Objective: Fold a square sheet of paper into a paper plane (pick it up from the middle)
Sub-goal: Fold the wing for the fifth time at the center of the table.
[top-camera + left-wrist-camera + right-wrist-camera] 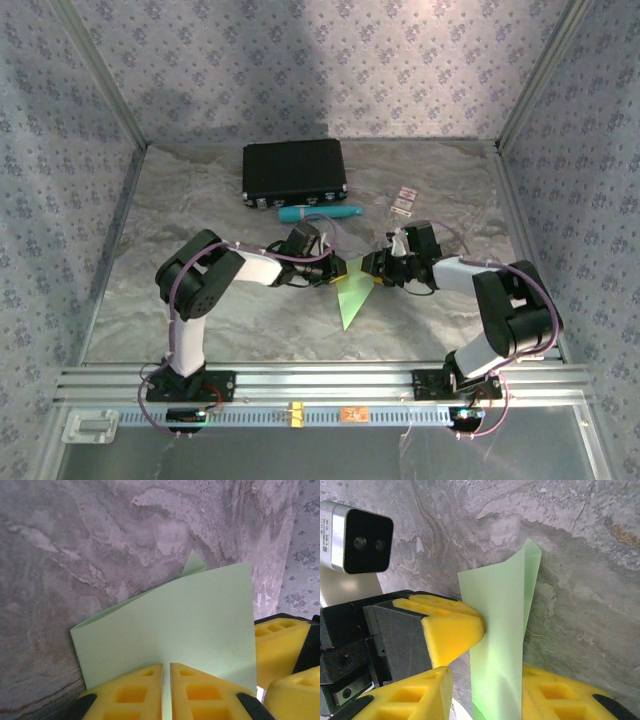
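Touching the face of the folded pale green paper with nearly closed jaws, the left gripper has it upright just ahead of its tips. The right wrist view shows what the overhead view blurs: the right gripper straddles the paper, jaws apart, with a gap on one side. The paper's lower edge is cut off there.
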### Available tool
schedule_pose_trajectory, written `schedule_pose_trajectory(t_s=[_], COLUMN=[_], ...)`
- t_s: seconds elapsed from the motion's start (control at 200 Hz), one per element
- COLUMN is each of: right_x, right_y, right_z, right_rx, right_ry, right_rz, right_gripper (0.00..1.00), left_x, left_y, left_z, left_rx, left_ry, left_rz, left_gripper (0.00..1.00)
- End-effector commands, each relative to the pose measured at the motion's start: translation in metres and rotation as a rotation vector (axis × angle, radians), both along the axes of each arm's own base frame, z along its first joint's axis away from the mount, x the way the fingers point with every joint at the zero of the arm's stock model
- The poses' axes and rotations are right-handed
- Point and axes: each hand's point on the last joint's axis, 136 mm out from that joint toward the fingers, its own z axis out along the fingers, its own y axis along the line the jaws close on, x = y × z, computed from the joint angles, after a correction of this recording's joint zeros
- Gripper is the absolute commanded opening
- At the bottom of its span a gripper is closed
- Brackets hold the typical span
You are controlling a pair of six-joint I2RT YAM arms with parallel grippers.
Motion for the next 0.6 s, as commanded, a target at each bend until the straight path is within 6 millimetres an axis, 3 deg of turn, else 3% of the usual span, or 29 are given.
schedule_pose_trajectory(t_s=[0.0, 0.29, 0.595], right_x=[-0.006, -0.012, -0.014], right_y=[0.0, -0.003, 0.003], right_z=[-0.001, -0.011, -0.012], right_rx=[0.012, -0.017, 0.016], right_ry=[0.02, 0.014, 0.017], right_rz=[0.04, 0.068, 0.09], right_gripper=[0.36, 0.23, 0.21], left_x=[-0.014, -0.008, -0.008], left_y=[0.022, 0.014, 0.011], left_z=[-0.027, -0.004, -0.001], left_rx=[0.106, 0.048, 0.028], left_ry=[0.071, 0.012, 0.007], left_rz=[0.015, 0.0, -0.01], left_gripper=[0.13, 0.15, 0.15])
